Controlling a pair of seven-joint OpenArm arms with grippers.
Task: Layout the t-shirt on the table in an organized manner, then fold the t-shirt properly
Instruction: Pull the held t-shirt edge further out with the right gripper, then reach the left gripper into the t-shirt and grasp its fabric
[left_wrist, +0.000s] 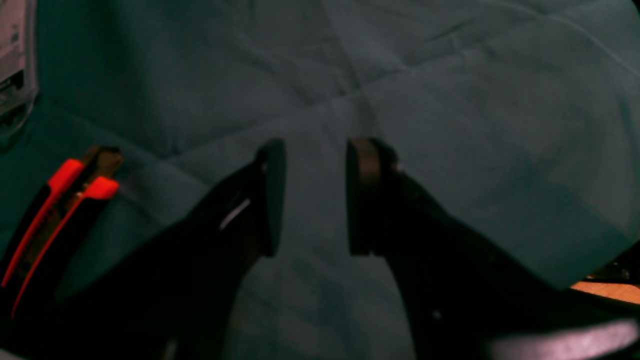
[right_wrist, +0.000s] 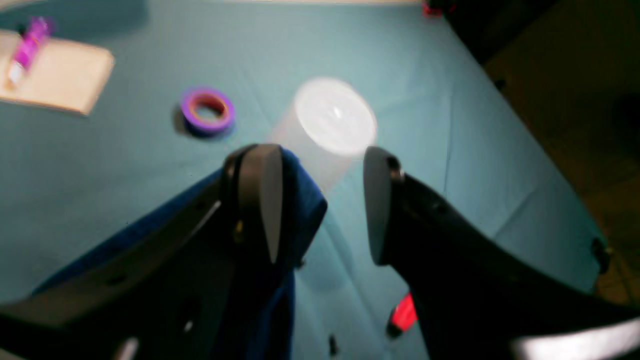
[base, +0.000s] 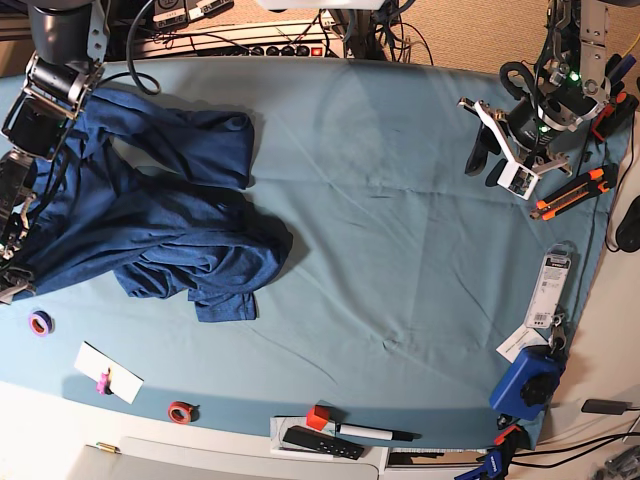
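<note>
Here I see the t-shirt (base: 150, 230) bunched beneath my right jaws, parted, cloth draped on one; purple tape (right_wrist: 207, 111) ahead; left jaws half-open, empty.

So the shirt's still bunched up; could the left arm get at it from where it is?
Probably not yet: the left gripper hovers open across the table from the shirt. Bare cloth lies between.
</note>
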